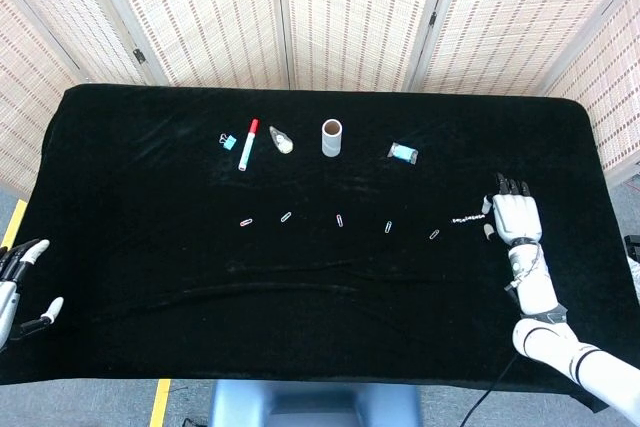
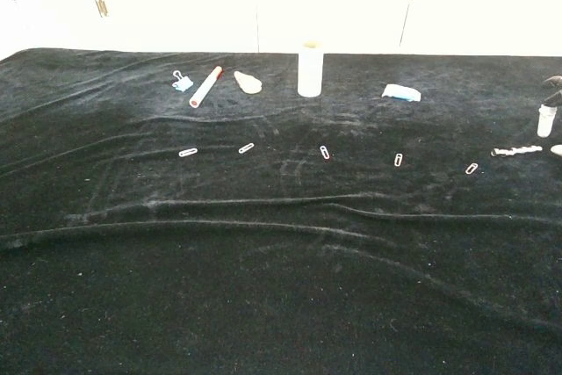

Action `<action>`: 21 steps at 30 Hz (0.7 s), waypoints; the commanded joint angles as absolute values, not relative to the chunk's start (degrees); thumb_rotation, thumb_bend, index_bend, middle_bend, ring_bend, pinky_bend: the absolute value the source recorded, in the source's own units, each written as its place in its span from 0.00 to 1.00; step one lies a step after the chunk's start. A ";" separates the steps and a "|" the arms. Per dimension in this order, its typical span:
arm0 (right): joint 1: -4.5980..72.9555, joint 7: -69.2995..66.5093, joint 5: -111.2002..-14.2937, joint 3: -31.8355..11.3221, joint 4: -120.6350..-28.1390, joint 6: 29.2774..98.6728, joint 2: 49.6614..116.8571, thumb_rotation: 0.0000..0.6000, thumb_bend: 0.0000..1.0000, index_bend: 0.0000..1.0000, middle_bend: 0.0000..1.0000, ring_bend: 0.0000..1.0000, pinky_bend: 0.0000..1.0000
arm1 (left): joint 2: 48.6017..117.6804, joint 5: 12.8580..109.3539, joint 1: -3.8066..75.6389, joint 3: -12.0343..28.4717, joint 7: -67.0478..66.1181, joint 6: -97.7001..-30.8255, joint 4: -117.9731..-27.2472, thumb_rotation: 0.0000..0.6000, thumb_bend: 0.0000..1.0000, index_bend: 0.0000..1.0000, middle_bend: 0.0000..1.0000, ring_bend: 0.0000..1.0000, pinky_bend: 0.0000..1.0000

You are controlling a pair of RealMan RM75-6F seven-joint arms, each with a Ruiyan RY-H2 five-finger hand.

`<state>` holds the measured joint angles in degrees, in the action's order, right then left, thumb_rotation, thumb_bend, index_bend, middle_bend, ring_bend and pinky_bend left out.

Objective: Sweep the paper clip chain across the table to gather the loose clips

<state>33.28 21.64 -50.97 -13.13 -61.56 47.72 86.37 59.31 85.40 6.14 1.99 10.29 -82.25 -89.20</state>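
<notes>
Black cloth covers the tabletop [image 1: 150,147].

Head view: the paper clip chain [image 1: 468,217] lies as a short silver line near the right edge, its long axis running left to right. Its right end reaches the right hand [image 1: 514,219], which rests palm down with the fingers [image 1: 510,187] extended and slightly apart. Whether the thumb pinches the chain end cannot be determined at this resolution. The loose clips form a row to the left of the chain: nearest loose clip [image 1: 434,234] just beside the chain's free end, then second clip [image 1: 388,227], third clip [image 1: 341,219], fourth clip [image 1: 286,216] and far clip [image 1: 246,221]. The row lies roughly in line with the chain's axis, so the sweep is judged to run leftward from the right hand. The left hand [image 1: 18,287] sits at the far left edge, fingers spread, holding nothing, well apart from every clip. The right hand is by far the nearer.

Chest view: only fingertips of the right hand show at the right frame edge. The chain lies flat on the cloth between those fingertips and the nearest loose clip, with the remaining clips strung out leftward. The left hand does not appear
</notes>
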 commanded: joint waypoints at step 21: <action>35.71 17.45 -54.64 -12.28 -49.47 46.36 93.92 1.00 0.37 0.46 0.02 0.01 0.00 | 58.83 84.82 6.57 2.17 11.95 -81.17 -88.62 1.00 0.38 0.00 0.11 0.12 0.07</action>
